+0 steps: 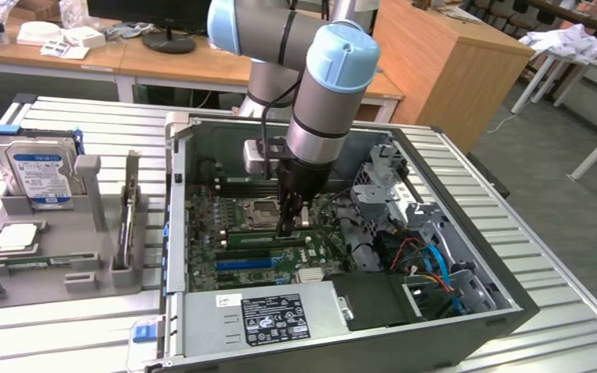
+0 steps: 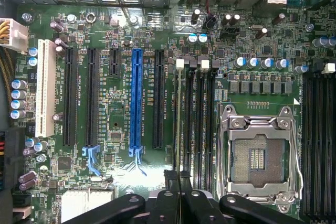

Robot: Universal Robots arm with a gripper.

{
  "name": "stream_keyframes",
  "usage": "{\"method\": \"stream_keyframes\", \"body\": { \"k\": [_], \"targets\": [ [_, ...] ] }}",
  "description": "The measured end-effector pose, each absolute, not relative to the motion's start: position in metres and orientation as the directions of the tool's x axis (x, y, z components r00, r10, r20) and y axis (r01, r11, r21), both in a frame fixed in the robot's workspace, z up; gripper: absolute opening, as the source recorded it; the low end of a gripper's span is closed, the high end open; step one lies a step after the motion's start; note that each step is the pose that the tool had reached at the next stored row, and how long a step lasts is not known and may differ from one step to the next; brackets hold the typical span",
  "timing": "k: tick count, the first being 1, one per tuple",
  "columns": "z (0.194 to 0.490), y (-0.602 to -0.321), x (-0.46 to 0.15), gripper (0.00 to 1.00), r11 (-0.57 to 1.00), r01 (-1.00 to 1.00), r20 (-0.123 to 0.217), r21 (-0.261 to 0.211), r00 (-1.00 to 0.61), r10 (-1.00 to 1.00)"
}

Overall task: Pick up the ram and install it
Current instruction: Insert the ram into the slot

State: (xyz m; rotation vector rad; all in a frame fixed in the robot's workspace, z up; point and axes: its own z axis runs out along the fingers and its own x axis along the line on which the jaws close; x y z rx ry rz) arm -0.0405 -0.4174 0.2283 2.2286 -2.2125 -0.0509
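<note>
Exterior: claw (image 1: 292, 227) clenched low inside the case (image 1: 485, 311); ram (image 1: 265, 240) stands on edge at the claw's 6 o'clock, just 6 o'clock of the socket (image 1: 260, 211) | Wrist: claw (image 2: 178, 179) appears to pinch the ram (image 2: 178, 119), seen edge-on, over the slots (image 2: 199, 124) beside the socket (image 2: 260, 153) | Handling: probably light, stiff and brittle; grip the top edge mid-length, clear of chips and contacts.

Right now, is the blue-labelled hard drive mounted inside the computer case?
No, the hard drive stands in the grey rack beside the computer case, outside it.

Glossy motherboard (image 2: 123, 109), ribbed metal table (image 1: 71, 342)
</note>
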Motion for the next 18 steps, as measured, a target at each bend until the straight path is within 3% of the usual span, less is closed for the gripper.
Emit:
{"method": "stream_keyframes", "body": {
  "k": [2,5,18],
  "targets": [
    [0.228,-0.417,-0.041,0.13,-0.008,-1.000,-0.022,0.023,0.007,-1.000],
    [0.228,-0.417,-0.041,0.25,-0.008,-1.000,-0.022,0.023,0.007,-1.000],
    [0.240,-0.417,-0.041,0.25,-0.008,-1.000,-0.022,0.023,0.007,-1.000]
  ]
}}
